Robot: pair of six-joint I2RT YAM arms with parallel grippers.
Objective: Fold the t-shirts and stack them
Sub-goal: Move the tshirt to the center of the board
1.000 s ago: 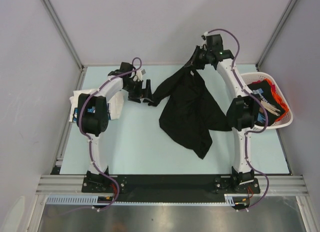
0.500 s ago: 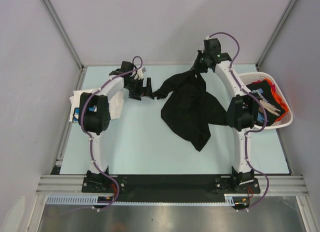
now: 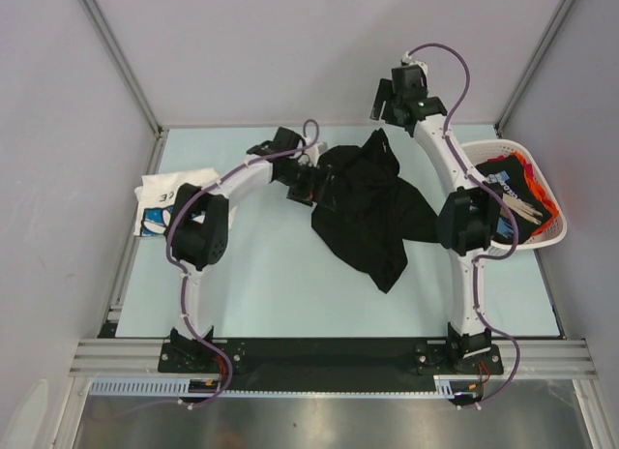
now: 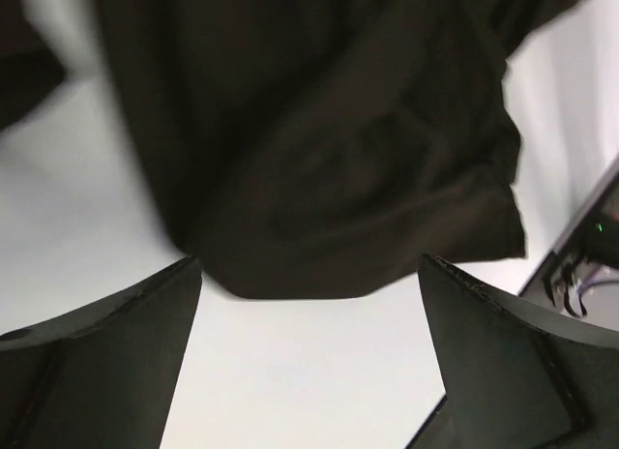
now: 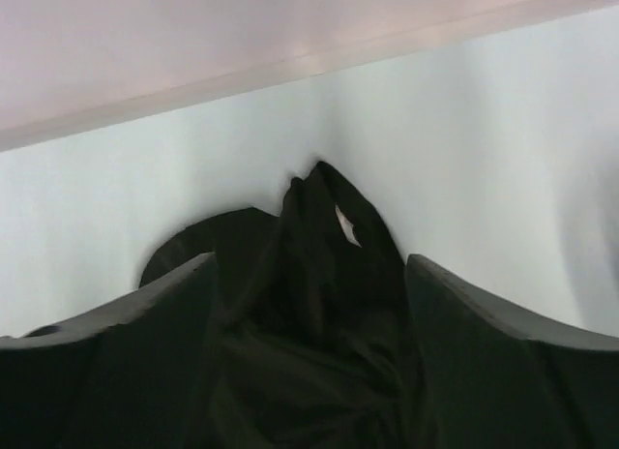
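Where the table runs centre to rear, black tee lies crumpled, one corner peaked toward the back wall. Basket at R holds mixed tees. White tee lies at L edge. L gripper: jaws wide apart at black tee's L edge, nothing held. R gripper: jaws apart above the peak, nothing held.

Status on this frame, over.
Left gripper open beside black t-shirt. Right gripper open above it. Shirt crumpled, unfolded. Nothing blocking; basket far right.
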